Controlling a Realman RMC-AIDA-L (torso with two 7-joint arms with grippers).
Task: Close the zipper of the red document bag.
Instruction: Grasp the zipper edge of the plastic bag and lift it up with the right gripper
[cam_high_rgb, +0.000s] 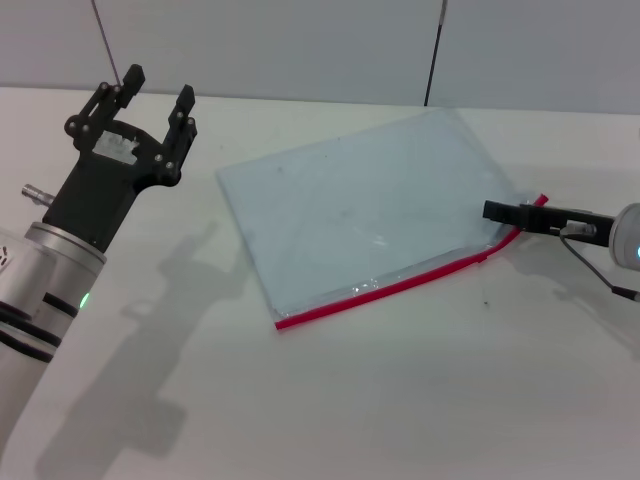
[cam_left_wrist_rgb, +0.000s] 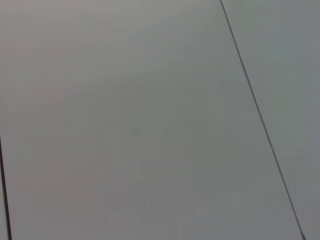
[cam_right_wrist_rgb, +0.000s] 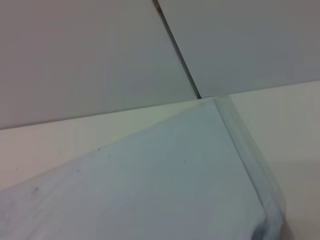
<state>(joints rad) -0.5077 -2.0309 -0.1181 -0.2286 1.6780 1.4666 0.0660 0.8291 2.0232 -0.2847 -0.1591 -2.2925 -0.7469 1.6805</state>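
Observation:
The red document bag (cam_high_rgb: 360, 215) lies flat on the white table, a pale blue-grey translucent pouch; it also fills the lower part of the right wrist view (cam_right_wrist_rgb: 165, 185). The zipper (cam_high_rgb: 385, 287) runs as a thin red strip along its near long edge and curves up at the right corner. My right gripper (cam_high_rgb: 512, 213) reaches in from the right, its thin black fingers partly open over that end of the zipper. The slider is hidden. My left gripper (cam_high_rgb: 160, 85) hangs raised at the far left, open and holding nothing.
The white table (cam_high_rgb: 400, 400) stretches around the bag. A grey wall with dark vertical seams (cam_high_rgb: 433, 50) stands behind it. The left wrist view shows only this wall (cam_left_wrist_rgb: 150, 125). A thin cable (cam_high_rgb: 590, 268) trails from the right arm.

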